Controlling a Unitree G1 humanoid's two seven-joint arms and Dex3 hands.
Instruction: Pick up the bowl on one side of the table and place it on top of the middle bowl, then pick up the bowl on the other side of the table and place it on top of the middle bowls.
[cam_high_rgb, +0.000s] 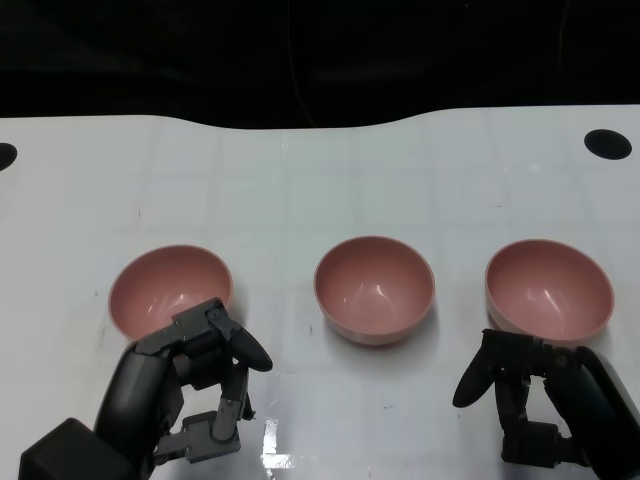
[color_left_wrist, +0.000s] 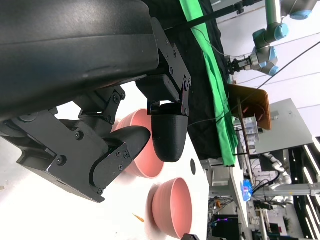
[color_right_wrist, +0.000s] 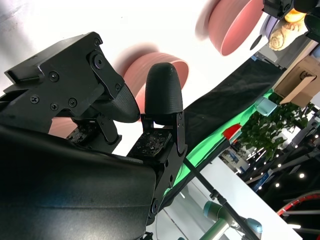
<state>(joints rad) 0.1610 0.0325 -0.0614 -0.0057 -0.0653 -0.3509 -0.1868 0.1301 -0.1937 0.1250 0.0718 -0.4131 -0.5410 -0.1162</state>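
Three pink bowls stand in a row on the white table: the left bowl (cam_high_rgb: 170, 288), the middle bowl (cam_high_rgb: 375, 288) and the right bowl (cam_high_rgb: 548, 288). My left hand (cam_high_rgb: 200, 385) hovers just in front of the left bowl, fingers bent and apart, holding nothing. Just in front of the right bowl, my right hand (cam_high_rgb: 525, 395) is empty too, its fingers arched downward. In the left wrist view, two pink bowls (color_left_wrist: 172, 206) show past the left fingers (color_left_wrist: 169, 134). The right wrist view shows the far bowl (color_right_wrist: 232, 25) beyond a fingertip (color_right_wrist: 161, 90).
Black round holes sit in the tabletop at the far right (cam_high_rgb: 607, 143) and at the left edge (cam_high_rgb: 3, 156). A dark cloth lies beyond the table's far edge (cam_high_rgb: 320, 122). Bare white table (cam_high_rgb: 320, 190) lies behind the bowls.
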